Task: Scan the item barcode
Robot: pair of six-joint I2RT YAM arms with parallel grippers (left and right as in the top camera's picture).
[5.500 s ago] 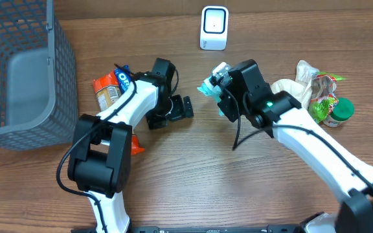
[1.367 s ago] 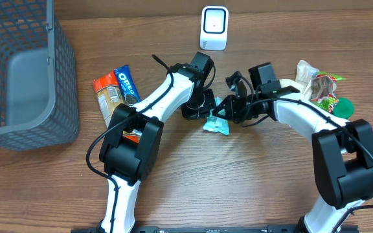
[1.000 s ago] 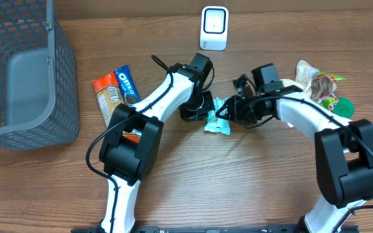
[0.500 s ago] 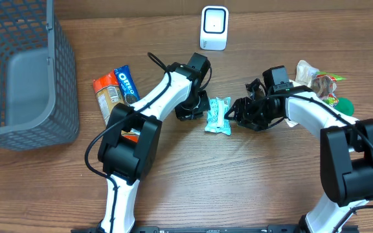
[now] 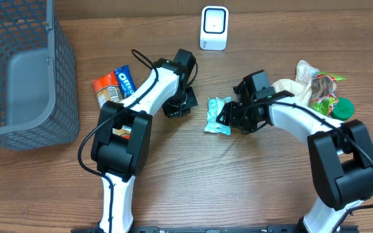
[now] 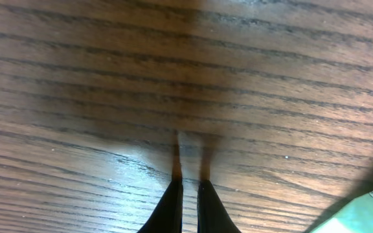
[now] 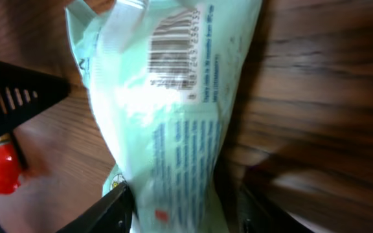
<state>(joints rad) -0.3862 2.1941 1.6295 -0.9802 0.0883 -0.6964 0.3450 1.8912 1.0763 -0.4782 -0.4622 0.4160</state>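
Observation:
The item, a mint-green packet, lies flat on the wooden table in the overhead view. In the right wrist view the packet fills the middle, with its barcode facing the camera at the far end. My right gripper is at the packet's right end, open. Its fingers straddle the near end; the left one touches the packet and a dark gap shows at the right one. My left gripper sits shut to the left of the packet, holding nothing, its fingertips close over bare wood. The white scanner stands at the back.
A grey mesh basket stands at the far left. An Oreo packet and an orange snack packet lie beside the left arm. A pile of bagged items and a green-lidded jar sit at the right.
The left gripper drew away leftward from the packet. The right gripper let go of the packet, backed off to the right, then came back to its right end. The packet stays on the table.

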